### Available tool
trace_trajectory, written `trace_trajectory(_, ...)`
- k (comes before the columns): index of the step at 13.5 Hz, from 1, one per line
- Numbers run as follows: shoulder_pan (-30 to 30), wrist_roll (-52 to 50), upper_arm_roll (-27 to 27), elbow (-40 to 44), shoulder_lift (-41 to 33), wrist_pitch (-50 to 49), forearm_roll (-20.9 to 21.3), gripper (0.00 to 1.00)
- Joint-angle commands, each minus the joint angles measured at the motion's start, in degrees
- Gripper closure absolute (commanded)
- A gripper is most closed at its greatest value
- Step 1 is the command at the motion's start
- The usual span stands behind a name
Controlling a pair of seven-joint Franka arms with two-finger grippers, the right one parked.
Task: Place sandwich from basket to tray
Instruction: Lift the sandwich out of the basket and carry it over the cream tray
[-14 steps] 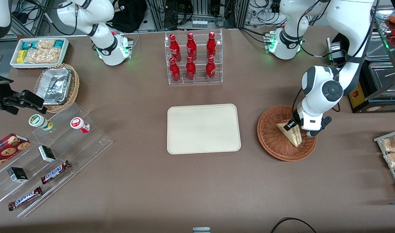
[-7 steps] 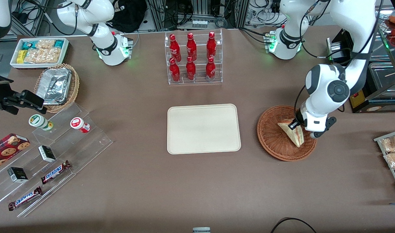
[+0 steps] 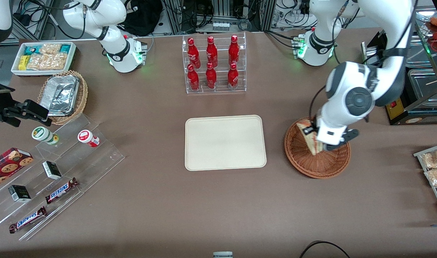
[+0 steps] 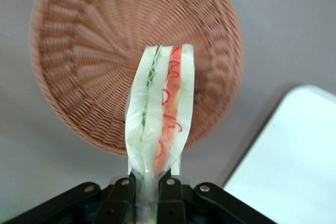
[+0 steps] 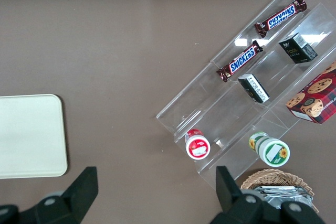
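Overhead, my pincer (image 4: 149, 184) is clamped on the sandwich (image 3: 307, 136), holding it on edge above the basket (image 3: 317, 165), with the tray (image 3: 225, 142) nearby on the tabletop (image 3: 218, 208).

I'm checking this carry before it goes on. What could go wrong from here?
The gripper pinches the sandwich only at one end, above the basket, so the hanging part could sag or slip out. The squeeze may also push the filling out. It has not reached the tray, so a drop would land short.
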Motion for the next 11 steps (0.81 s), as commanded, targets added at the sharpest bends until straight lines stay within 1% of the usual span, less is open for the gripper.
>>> trace_trajectory(1, -5.1, -0.4, 0.3, 4.5, 4.3, -1.2, 0.2, 0.94)
trace_trajectory(4, -10.8, -3.3, 0.4, 9.1, 8.9, -1.0, 0.3, 0.94)
trace_trajectory(7, -14.6, -3.6, 0.4, 16.1, 14.8, -1.0, 0.0, 0.94)
trace_trajectory(11, -20.8, -10.3, 0.4, 25.4, 23.2, -0.8, 0.2, 0.94)
